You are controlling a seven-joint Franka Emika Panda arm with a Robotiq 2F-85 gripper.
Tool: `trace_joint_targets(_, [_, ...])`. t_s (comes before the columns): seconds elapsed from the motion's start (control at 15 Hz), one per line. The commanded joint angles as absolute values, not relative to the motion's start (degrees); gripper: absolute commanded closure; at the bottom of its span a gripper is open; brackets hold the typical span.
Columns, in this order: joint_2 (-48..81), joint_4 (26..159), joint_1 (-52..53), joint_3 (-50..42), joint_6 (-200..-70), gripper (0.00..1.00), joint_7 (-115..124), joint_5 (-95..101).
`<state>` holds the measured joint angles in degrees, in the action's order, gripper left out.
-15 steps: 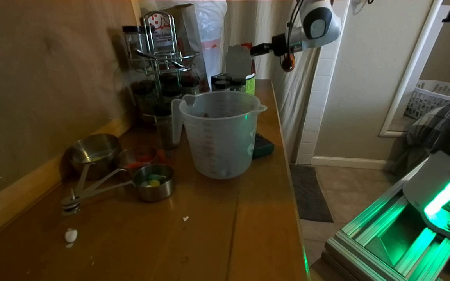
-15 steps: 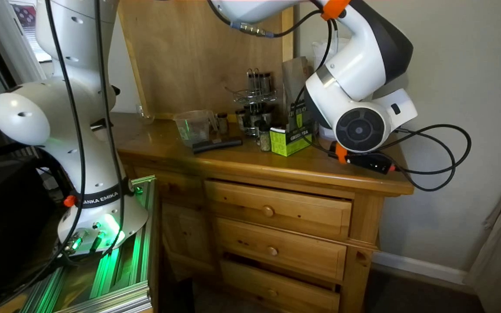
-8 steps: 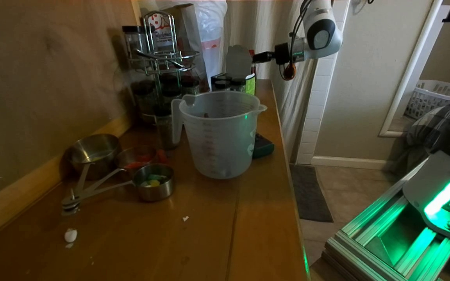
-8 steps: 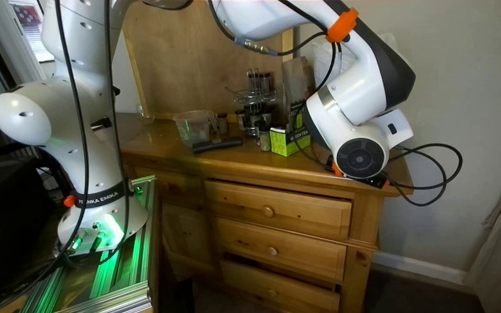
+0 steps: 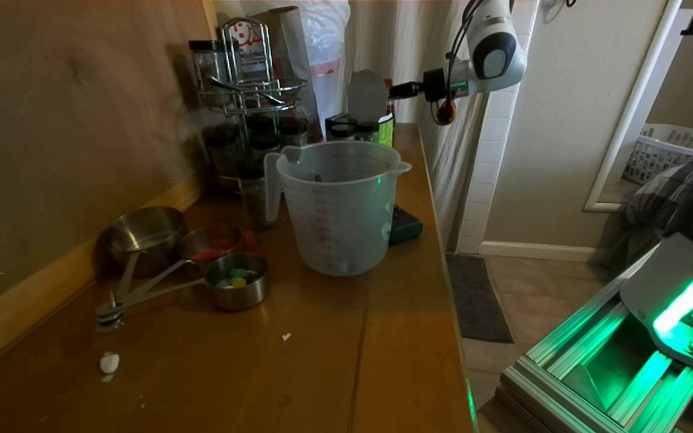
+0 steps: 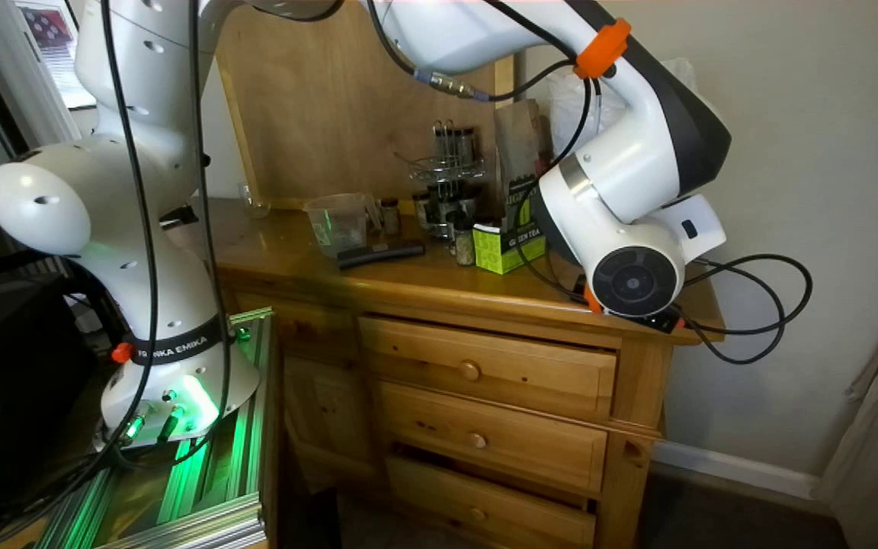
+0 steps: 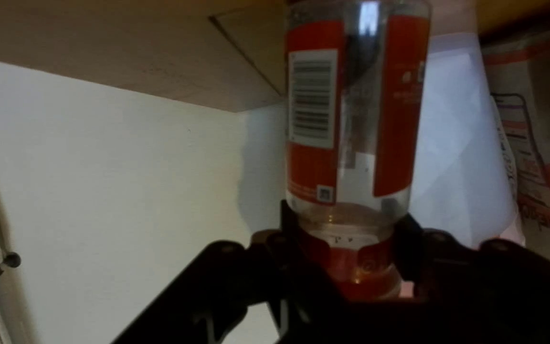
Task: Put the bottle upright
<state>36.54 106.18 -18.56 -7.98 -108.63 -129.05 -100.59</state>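
A clear bottle [image 7: 358, 124] with a red label and a white barcode fills the middle of the wrist view. My gripper [image 7: 349, 231] is shut around its narrower section, a black finger on each side. The wrist picture seems upside down, with the wooden tabletop [image 7: 160, 43] along its top; the bottle's far end points at the wood and is cut off. In an exterior view the gripper [image 5: 403, 90] is small and dark beside a red sliver of the bottle [image 5: 390, 108], mostly hidden behind a box. I cannot tell whether the bottle touches the table.
A green tea box [image 6: 506, 248], a spice rack [image 6: 447, 175] and a measuring jug [image 5: 340, 210] stand on the dresser. Metal measuring cups [image 5: 238, 282] lie near the wall. A white bag [image 7: 461, 143] and paper bag [image 7: 542, 167] are close behind the bottle.
The arm's wrist and gripper have moved down toward the dresser top, the red bottle part sinking with them. Over the last half second there is almost no motion.
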Motion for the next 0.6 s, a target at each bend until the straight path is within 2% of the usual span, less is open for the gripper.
trace_joint_targets(0.0, [36.3,106.7,-17.5,-9.4,-108.0,0.78,-130.2,-103.1])
trace_joint_targets(0.53, [36.6,106.2,-17.5,-9.4,-106.4,0.78,-132.2,-104.4])
